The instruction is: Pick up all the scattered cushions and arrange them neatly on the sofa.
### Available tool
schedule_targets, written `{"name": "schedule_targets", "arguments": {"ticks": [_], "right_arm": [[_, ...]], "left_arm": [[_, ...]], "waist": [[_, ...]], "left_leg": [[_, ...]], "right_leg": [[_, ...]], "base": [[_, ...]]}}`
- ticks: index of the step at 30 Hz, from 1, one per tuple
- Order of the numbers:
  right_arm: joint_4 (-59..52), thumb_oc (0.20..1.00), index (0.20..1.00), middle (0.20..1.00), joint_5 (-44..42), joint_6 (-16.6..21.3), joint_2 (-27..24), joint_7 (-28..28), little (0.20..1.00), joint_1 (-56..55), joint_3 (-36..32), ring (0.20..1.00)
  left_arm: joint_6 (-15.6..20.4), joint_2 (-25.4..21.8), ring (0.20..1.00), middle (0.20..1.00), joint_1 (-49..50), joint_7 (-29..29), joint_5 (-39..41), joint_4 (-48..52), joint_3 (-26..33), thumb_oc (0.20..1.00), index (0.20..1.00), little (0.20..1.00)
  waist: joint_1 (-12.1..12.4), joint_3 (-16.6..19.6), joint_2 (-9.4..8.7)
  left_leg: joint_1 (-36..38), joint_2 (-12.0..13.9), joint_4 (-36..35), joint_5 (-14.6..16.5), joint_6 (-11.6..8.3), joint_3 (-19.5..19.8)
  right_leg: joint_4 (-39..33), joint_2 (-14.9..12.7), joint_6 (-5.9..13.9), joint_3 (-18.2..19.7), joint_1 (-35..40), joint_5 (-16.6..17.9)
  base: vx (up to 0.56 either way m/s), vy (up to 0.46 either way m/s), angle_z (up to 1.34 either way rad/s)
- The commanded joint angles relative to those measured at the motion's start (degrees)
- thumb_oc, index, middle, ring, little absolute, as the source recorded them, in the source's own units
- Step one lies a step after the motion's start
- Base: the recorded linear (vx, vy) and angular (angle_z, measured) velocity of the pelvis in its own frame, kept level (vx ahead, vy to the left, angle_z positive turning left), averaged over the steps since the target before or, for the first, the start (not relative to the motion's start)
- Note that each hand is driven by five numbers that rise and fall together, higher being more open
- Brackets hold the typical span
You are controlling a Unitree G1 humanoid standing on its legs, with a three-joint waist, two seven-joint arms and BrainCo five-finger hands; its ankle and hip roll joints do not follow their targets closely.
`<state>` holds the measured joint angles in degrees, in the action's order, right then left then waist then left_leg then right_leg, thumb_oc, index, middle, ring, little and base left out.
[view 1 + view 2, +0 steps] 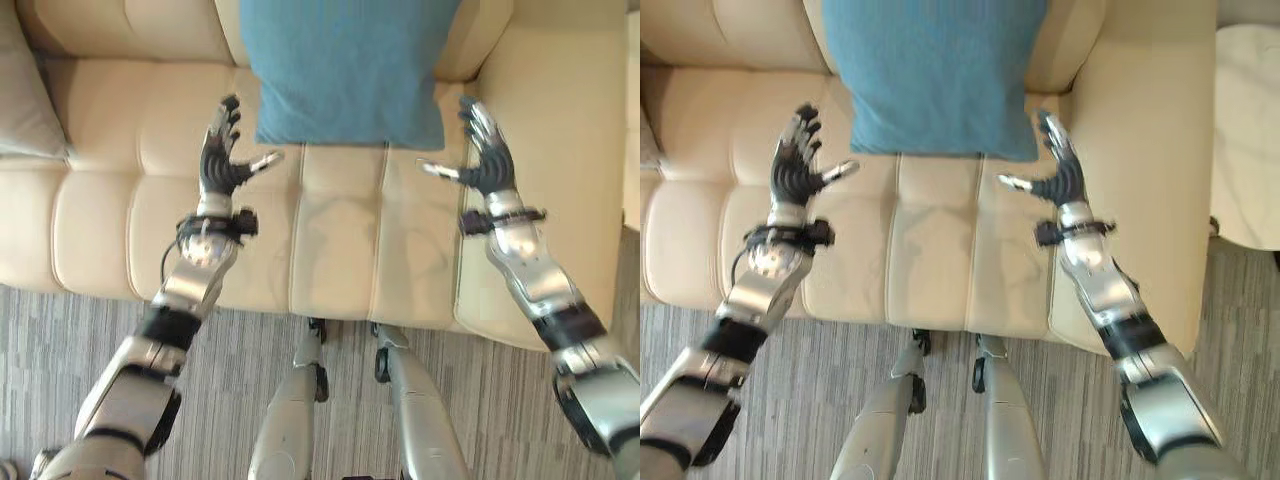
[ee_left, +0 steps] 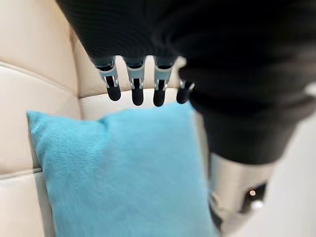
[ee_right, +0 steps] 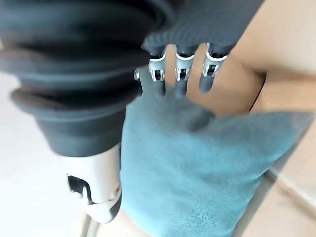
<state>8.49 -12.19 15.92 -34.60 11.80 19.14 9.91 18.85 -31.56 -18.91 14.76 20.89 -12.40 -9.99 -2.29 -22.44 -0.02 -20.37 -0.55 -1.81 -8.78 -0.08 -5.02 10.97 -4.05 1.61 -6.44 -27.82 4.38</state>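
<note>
One blue cushion (image 1: 345, 70) is up on the sofa (image 1: 330, 230), standing against the backrest with its bottom edge on the seat, roughly square to the seat seams and near the right-hand armrest. Looks placed, not held: nothing is gripping it.

Left hand (image 1: 222, 155) sits just beside the cushion's lower left corner, fingers straight and spread, thumb out toward the cushion, not touching as far as I can tell. Left wrist view agrees: fingertips (image 2: 137, 96) extended, cushion past them. Right hand (image 1: 485, 155) is the mirror of that at the lower right corner, fingers straight, thumb pointing inward, empty. In the right wrist view its fingertips (image 3: 180, 86) hover right at the cushion's edge; contact there is hard to call.

Second cushion, grey (image 1: 22, 95), lies at the far left end of the sofa, mostly cut off by the frame edge, so I can't say whether it's neat.

Floor strip (image 1: 250, 350) in front of the sofa shows no cushions.

Judgement: blue cushion done, both hands free. Whether others remain scattered elsewhere can't be told from these views; the grey one may need straightening.
</note>
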Motion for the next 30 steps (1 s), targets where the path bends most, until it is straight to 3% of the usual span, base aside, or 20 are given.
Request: {"name": "schedule_targets", "arguments": {"ticks": [1,2,5,8,16,22,23,25,26,27,29,30], "right_arm": [[0.4,1.0,1.0,1.0,3.6,3.1,-1.0,-6.2,1.0,-5.6,-1.9,1.0],[0.4,1.0,1.0,1.0,3.6,3.1,-1.0,-6.2,1.0,-5.6,-1.9,1.0],[-0.1,1.0,1.0,1.0,5.3,2.1,-2.1,-11.5,1.0,-20.6,-6.0,1.0],[6.9,1.0,1.0,1.0,5.2,0.6,-0.2,-13.2,1.0,-25.5,-6.8,1.0],[24.0,1.0,1.0,1.0,9.0,-2.3,4.6,-12.8,1.0,-27.4,-4.1,1.0],[25.7,1.0,1.0,1.0,10.8,-2.6,6.6,-11.8,1.0,-26.0,-2.0,1.0],[27.0,1.0,1.0,1.0,9.7,-2.6,7.7,-11.2,1.0,-23.9,-0.9,1.0],[26.8,1.0,1.0,1.0,9.7,-2.6,8.3,-11.0,1.0,-23.4,0.1,1.0],[26.9,1.0,1.0,1.0,9.7,-2.6,8.3,-11.0,1.0,-23.4,0.1,1.0],[26.9,1.0,1.0,1.0,9.5,-2.6,8.6,-11.0,1.0,-23.4,0.4,1.0],[26.6,1.0,1.0,1.0,9.7,-2.6,9.1,-11.3,1.0,-23.9,0.5,1.0],[26.9,1.0,1.0,1.0,9.9,-2.7,9.2,-11.2,1.0,-24.1,0.5,1.0]], "left_arm": [[1.8,-0.9,1.0,1.0,4.7,-6.5,-3.6,-3.7,2.4,1.0,1.0,1.0],[1.8,-0.9,1.0,1.0,4.7,-6.5,-3.6,-3.7,2.4,1.0,1.0,1.0],[0.6,-0.7,1.0,1.0,17.9,-10.7,-4.9,-6.1,6.8,1.0,1.0,1.0],[-0.7,1.4,1.0,1.0,23.7,-12.0,-5.0,-11.2,8.6,1.0,1.0,1.0],[-3.1,7.2,1.0,1.0,28.8,-11.5,-11.0,-23.9,8.2,1.0,1.0,1.0],[-3.3,7.4,1.0,1.0,28.7,-10.8,-16.1,-25.2,5.1,1.0,1.0,1.0],[-3.3,6.6,1.0,1.0,26.1,-10.4,-16.4,-25.3,3.7,1.0,1.0,1.0],[-3.7,6.0,1.0,1.0,24.4,-10.1,-16.8,-24.9,2.6,1.0,1.0,1.0],[-3.7,6.0,1.0,1.0,24.3,-10.1,-16.8,-24.9,2.6,1.0,1.0,1.0],[-3.9,5.7,1.0,1.0,23.8,-10.0,-17.2,-25.4,2.3,1.0,1.0,1.0],[-3.9,5.8,1.0,1.0,24.0,-10.0,-17.3,-25.8,2.4,1.0,1.0,1.0],[-3.9,5.9,1.0,1.0,24.3,-9.8,-17.2,-26.1,2.6,1.0,1.0,1.0]], "waist": [[-0.5,5.6,-2.25],[-0.5,5.6,-2.25],[-1.6,9.1,-2.54],[-2.3,12.0,-2.52],[-2.5,17.4,-2.39],[-2.5,16.9,-2.68],[-2.4,15.4,-2.45],[-1.8,15.1,-2.14],[-1.8,15.2,-2.14],[-1.0,16.0,-2.0],[-0.1,16.8,-1.98],[0.5,17.3,-2.59]], "left_leg": [[2.1,-0.1,5.0,9.3,-1.96,-1.1],[2.1,-0.1,5.0,9.3,-1.96,-1.1],[7.8,0.2,4.2,10.1,-1.64,-1.7],[11.8,0.2,3.0,10.3,-1.46,-2.5],[20.0,-0.7,-0.1,11.7,-0.58,-4.6],[21.6,-0.7,-2.4,10.7,0.01,-5.6],[20.0,0.5,-1.7,9.2,0.16,-5.2],[18.7,1.4,-1.3,8.0,0.35,-4.7],[18.5,1.5,-1.3,7.9,0.33,-4.8],[17.6,2.1,-1.4,7.1,0.49,-4.8],[16.6,2.6,-1.4,6.6,0.31,-4.9],[15.6,2.4,-1.2,6.2,0.09,-4.9]], "right_leg": [[-6.0,-2.9,5.78,-0.9,4.4,-1.0],[-6.0,-2.9,5.78,-0.9,4.4,-1.0],[-6.8,-2.4,6.18,-1.0,10.3,-2.0],[-8.0,-1.8,6.56,-0.7,14.0,-2.0],[-10.4,-1.4,7.55,0.9,20.3,-1.3],[-7.3,-1.1,9.03,2.5,18.9,0.5],[-1.5,0.2,9.09,3.0,17.6,-2.5],[4.7,1.3,7.87,3.1,18.4,-6.3],[4.7,1.3,7.84,3.1,18.2,-6.2],[10.0,1.7,7.09,2.6,20.3,-8.8],[13.5,1.7,6.89,1.9,21.6,-9.0],[11.4,1.8,6.8,2.1,23.8,-9.3]], "base": [[0.06,0.031,-0.06],[0.1,0.057,-0.07],[0.1,0.066,-0.05],[0.04,0.064,-0.08],[0.04,0.098,-0.21],[-0.12,0.056,-0.21],[-0.38,0.009,-0.26],[-0.3,0.003,-0.16],[-0.24,-0.041,0.11],[-0.17,-0.056,0.16],[-0.19,-0.094,0.1],[-0.2,-0.187,-0.1]]}}
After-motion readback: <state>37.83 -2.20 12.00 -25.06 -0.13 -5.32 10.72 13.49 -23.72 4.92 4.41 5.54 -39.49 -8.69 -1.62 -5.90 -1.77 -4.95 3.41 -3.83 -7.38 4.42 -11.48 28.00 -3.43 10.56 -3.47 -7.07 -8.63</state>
